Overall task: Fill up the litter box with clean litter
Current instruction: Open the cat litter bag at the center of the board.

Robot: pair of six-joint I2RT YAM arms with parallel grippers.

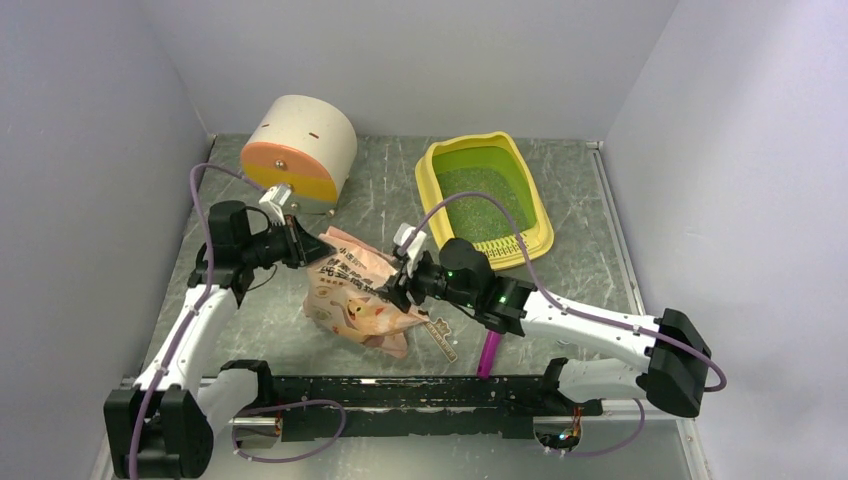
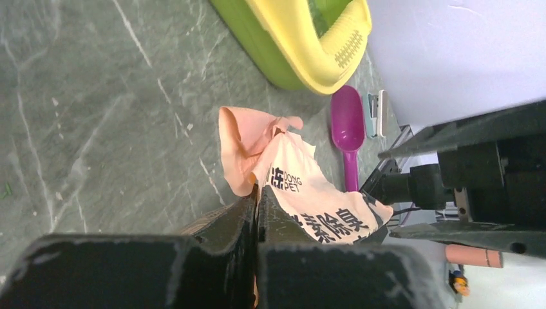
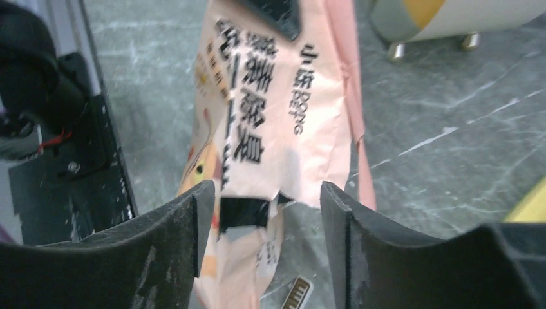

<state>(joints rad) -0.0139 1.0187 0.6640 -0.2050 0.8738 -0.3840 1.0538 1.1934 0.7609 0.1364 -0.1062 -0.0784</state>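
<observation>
Pink printed plastic bag (image 1: 345, 300) near the yellow plastic litter box (image 1: 525, 243).
My left gripper (image 2: 257, 193) clamps it; my right gripper (image 3: 267, 199) gapes open.

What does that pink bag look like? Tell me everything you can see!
The pink bag looks like thin, crinkly printed material, with black writing and an orange cartoon face. It is held up over the grey table between the two arms, with one end crumpled. The left pincer is shut on its upper edge. The right pincer is open, with the bag's other side between its fingers.
</observation>
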